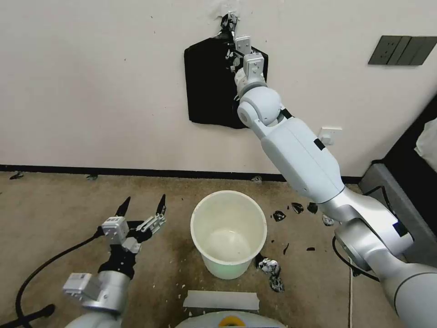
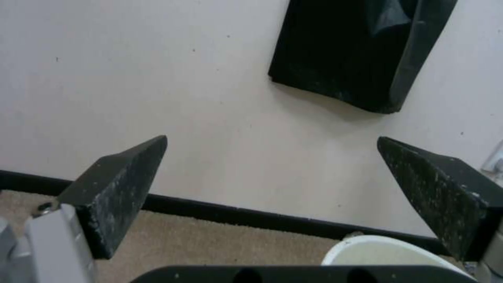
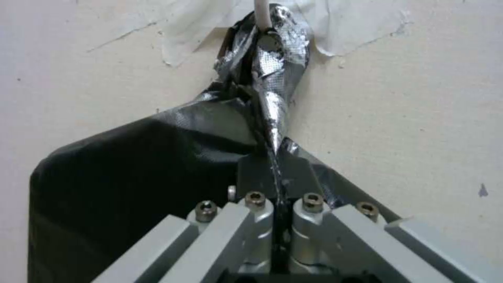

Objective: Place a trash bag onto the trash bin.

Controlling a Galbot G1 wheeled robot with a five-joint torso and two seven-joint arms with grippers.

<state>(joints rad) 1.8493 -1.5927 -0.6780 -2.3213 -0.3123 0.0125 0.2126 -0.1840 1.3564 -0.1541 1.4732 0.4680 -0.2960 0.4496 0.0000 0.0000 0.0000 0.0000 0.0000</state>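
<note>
**Right end effector clamped on a strand of black plastic at the wall pack**

I am seeing my right arm reaching up and forward to the wall, where the flat black bag pack [image 1: 209, 86] is hanging from a white hook [image 3: 260, 13]. The right end effector [image 3: 276, 173] is sitting at the pack's top, its fingers pressed together on a thin, twisted strand of glossy black plastic [image 3: 272, 110]. That strand is running up from the fingertips to the shredded, crinkled knot around the hook. It is catching the light in silvery patches, while the pack's body below it is looking smooth and matte. I cannot tell whether this strand belongs to a single trash bag or to the pack's torn top.

The trash bin [image 1: 228, 234] is standing upright on the carpeted floor, just in front of me and below the pack. It is a round, cream-white bucket, slightly tapered, lidless, with nothing inside it and no bag over its rim. Small black plastic scraps [image 1: 296, 209] are lying on the carpet to the bin's right, well apart from the rim, and a crumpled shiny piece [image 1: 271, 269] is lying close by its base.

My left end effector [image 1: 142, 205] is hovering low beside the bin on its left, its dark pointed fingers [image 2: 120, 188] spread wide and holding nothing.
</note>
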